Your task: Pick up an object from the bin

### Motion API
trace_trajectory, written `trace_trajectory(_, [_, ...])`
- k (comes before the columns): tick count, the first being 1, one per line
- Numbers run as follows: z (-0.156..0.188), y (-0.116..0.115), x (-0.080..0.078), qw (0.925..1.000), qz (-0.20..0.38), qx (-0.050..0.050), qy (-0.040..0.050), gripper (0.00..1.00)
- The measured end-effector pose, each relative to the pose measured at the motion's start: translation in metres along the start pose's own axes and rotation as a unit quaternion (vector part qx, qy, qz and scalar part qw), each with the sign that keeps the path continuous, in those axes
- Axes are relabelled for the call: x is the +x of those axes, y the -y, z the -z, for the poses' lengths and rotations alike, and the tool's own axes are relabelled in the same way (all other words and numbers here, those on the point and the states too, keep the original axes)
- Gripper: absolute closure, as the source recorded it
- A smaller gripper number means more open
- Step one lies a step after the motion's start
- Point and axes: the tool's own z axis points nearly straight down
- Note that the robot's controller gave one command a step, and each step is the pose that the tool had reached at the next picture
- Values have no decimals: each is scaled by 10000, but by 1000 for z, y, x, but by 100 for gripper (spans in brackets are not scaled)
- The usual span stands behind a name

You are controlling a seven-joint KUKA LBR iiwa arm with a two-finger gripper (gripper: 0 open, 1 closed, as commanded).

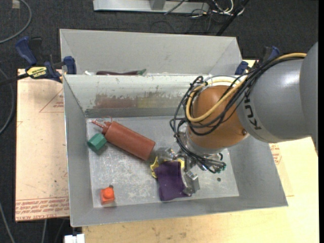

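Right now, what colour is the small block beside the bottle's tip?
The block is green, clearest in the camera view.

Gripper (pixel 188 182) low in the bin (pixel 76 151), at the right edge of a purple object (pixel 168 182), front centre. A yellow piece (pixel 154 167) touches the object. Red-brown bottle (pixel 129 139) and green block (pixel 96 143) lie left, touching. Orange piece (pixel 107 195) lies front-left, apart.

One bottle (pixel 129 139); one green block (pixel 96 143); one orange block (pixel 107 195); one purple piece (pixel 169 182).

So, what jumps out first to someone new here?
The big grey arm with its orange wrist cover, in from the right over a purple thing at the front middle of the bin. Next, the reddish-brown bottle lying left of centre, a green block by its nozzle.
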Motion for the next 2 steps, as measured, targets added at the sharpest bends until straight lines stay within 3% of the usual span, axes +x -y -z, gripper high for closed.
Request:
trace_trajectory(1, [-22, 25, 8, 9996, 289, 9, 19, 100])
trace_trajectory(2, [-22, 25, 8, 9996, 290, 9, 19, 100])
